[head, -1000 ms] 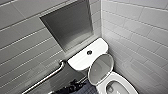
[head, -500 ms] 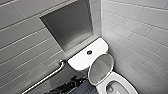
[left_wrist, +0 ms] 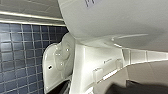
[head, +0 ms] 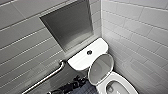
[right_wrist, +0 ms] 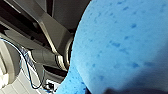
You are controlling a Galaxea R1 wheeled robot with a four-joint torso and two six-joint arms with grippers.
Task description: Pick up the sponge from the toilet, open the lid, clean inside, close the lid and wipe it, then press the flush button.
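Observation:
The white toilet stands in the corner with its lid raised and leaning back against the tank. The oval bowl is open, and the dark flush button sits on the flat tank top. The blue sponge looms very close in the right wrist view, speckled with darker dots, and my right gripper is shut on it. In the left wrist view the underside of the toilet bowl and its pedestal are seen from low down. My left gripper is open with nothing in it.
A metal grab bar runs along the grey tiled wall left of the toilet. A framed metal panel is on the wall above the tank. A white tiled wall closes the right side. Blue mosaic floor lies beside the pedestal. Dark arm parts show low down.

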